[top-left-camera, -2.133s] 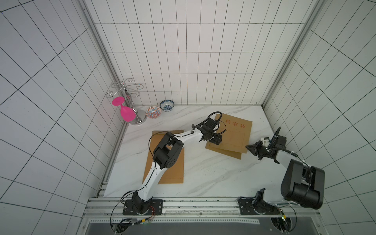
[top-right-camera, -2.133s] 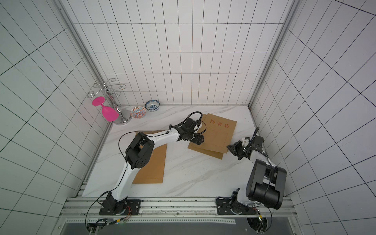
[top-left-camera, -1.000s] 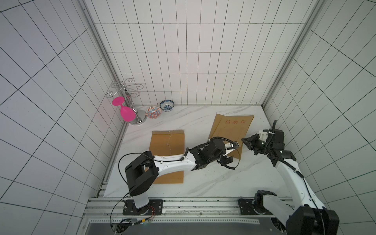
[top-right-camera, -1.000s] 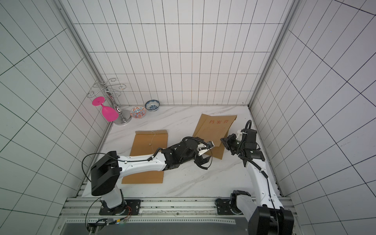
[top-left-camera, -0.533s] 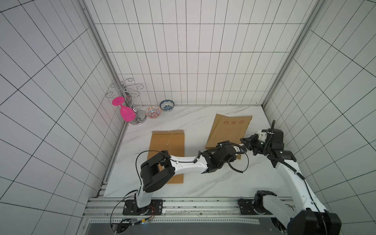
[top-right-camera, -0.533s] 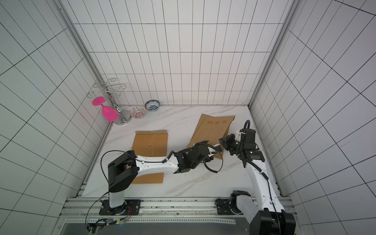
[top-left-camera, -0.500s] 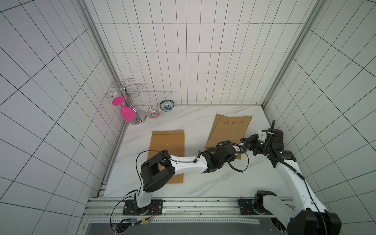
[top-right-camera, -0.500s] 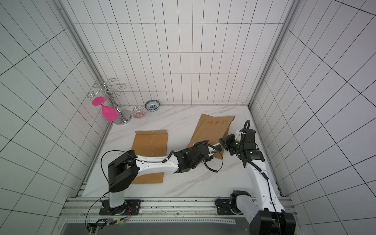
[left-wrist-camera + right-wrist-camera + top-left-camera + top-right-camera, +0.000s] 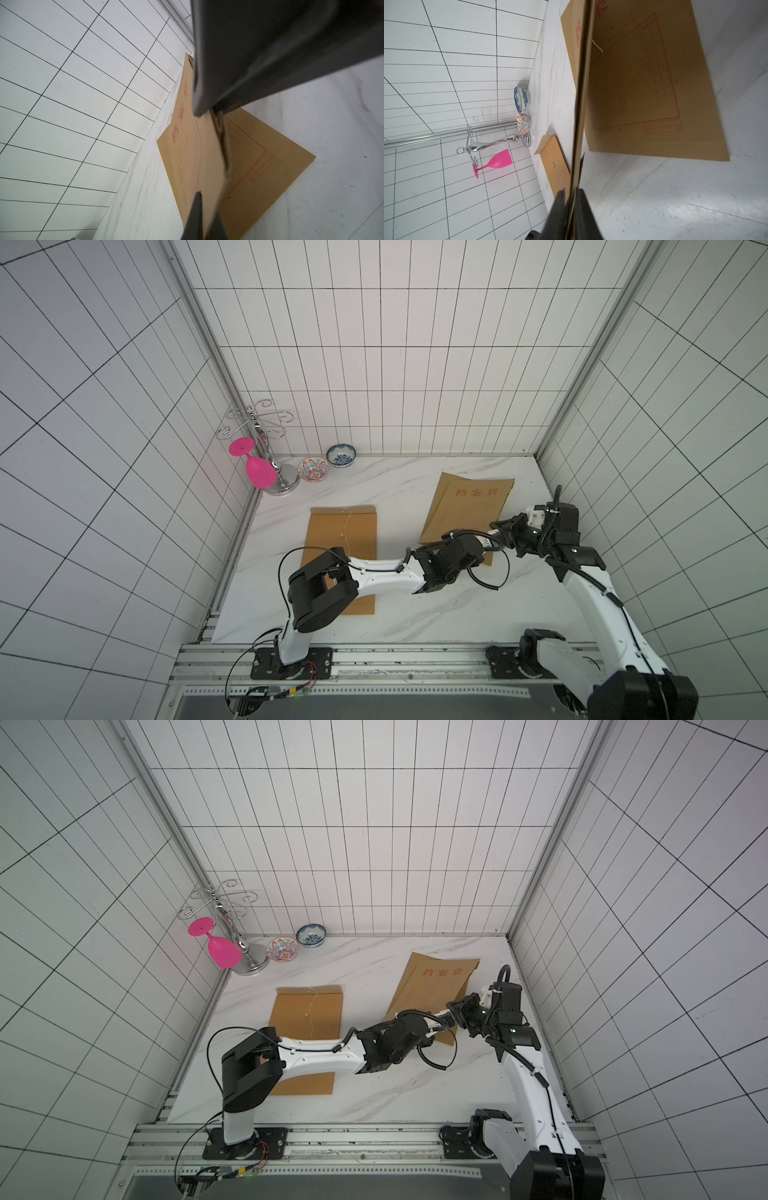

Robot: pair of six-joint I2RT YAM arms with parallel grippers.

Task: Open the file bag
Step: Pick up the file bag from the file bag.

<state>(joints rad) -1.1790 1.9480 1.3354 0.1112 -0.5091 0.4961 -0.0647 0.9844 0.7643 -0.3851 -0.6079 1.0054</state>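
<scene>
The left fingers [image 9: 249, 52] clamp the lifted near edge of the bag [image 9: 465, 510], at the bench's [image 9: 395, 489] right. The right fingers [image 9: 556, 218] flank that edge (grip unclear). An uneven pull could tear the paper or let it slip free unopened.

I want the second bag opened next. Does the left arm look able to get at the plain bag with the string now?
Probably not yet: the left gripper is shut on the printed bag. Once it lets go, likely yes; the plain bag lies flat beneath the left arm.
</scene>
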